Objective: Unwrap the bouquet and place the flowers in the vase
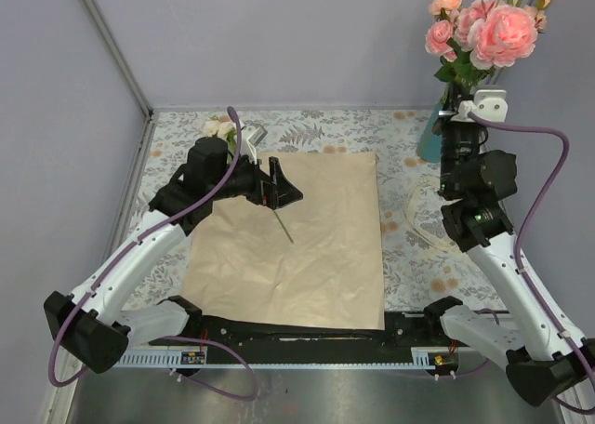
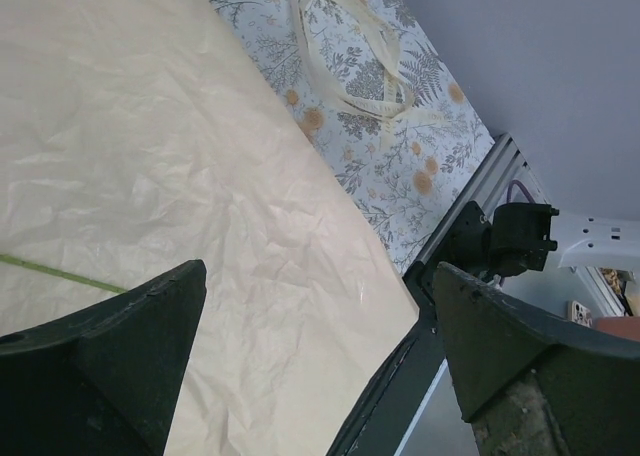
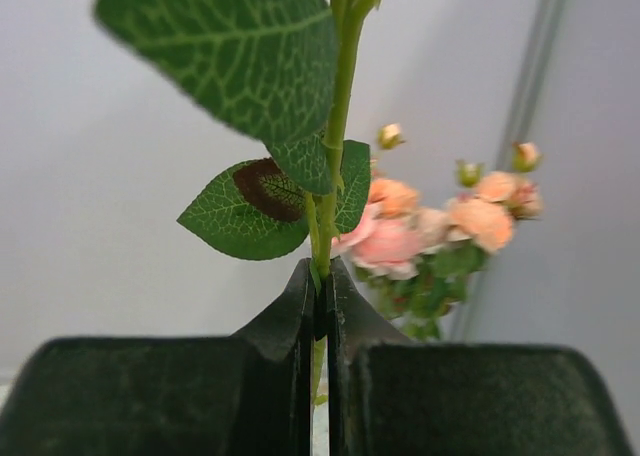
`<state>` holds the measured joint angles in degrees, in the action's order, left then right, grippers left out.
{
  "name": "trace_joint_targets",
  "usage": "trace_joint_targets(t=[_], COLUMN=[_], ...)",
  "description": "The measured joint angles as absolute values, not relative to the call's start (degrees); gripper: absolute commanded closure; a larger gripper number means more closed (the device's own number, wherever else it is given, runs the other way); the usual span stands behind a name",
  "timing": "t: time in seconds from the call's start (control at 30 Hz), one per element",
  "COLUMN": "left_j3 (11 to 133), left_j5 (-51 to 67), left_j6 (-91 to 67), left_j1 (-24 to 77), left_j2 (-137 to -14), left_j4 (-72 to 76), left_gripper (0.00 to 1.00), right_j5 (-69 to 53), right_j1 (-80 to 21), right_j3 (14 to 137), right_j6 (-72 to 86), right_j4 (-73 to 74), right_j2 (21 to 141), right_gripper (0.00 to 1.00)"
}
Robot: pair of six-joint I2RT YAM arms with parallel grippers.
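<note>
The bouquet's tan kraft paper (image 1: 297, 247) lies spread flat on the table, unwrapped. My left gripper (image 1: 284, 187) hovers open over its far left part, nothing between its fingers (image 2: 150, 326). A thin green stem (image 1: 284, 227) lies on the paper just below it, also at the left edge of the left wrist view (image 2: 50, 273). Cream flower heads (image 1: 219, 126) show behind the left arm. My right gripper (image 3: 322, 281) is shut on a green flower stem (image 3: 340, 126), held upright at the back right. Pink roses (image 1: 493, 29) rise above the teal vase (image 1: 429, 140), which the right arm partly hides.
A pale ribbon (image 1: 420, 218) lies looped on the floral tablecloth (image 1: 409, 266) right of the paper, seen also in the left wrist view (image 2: 350, 71). Grey walls and a metal frame rail (image 1: 139, 173) close in the table at the left and back.
</note>
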<state>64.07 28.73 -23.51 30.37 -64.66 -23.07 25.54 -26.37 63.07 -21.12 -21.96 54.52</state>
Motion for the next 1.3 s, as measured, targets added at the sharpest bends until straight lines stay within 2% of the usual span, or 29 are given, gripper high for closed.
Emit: trace_joint_targets(t=[0.27, 0.6, 0.83, 1.3], left_j3=[64.1, 64.1, 64.1, 64.1], left_j5=[27.2, 25.9, 25.6, 25.1], left_j6=[-23.5, -23.4, -23.4, -23.4], left_j1=[30.4, 30.4, 30.4, 30.4], left_j2=[-64.6, -64.0, -63.8, -63.9], left_j4=[-23.1, -23.8, -23.9, -23.9], left_gripper=[0.01, 0.01, 0.01, 0.01], right_j5=[25.8, 23.2, 20.5, 16.0], right_j1=[-10.9, -0.8, 3.2, 4.7], right_j3=[69.6, 78.4, 82.0, 84.0], right_j6=[-22.7, -18.1, -13.5, -10.7], right_j4=[-23.2, -26.6, -29.6, -35.3], right_j2=[60.1, 71.2, 78.8, 88.9], right_gripper=[1.0, 1.0, 1.0, 1.0])
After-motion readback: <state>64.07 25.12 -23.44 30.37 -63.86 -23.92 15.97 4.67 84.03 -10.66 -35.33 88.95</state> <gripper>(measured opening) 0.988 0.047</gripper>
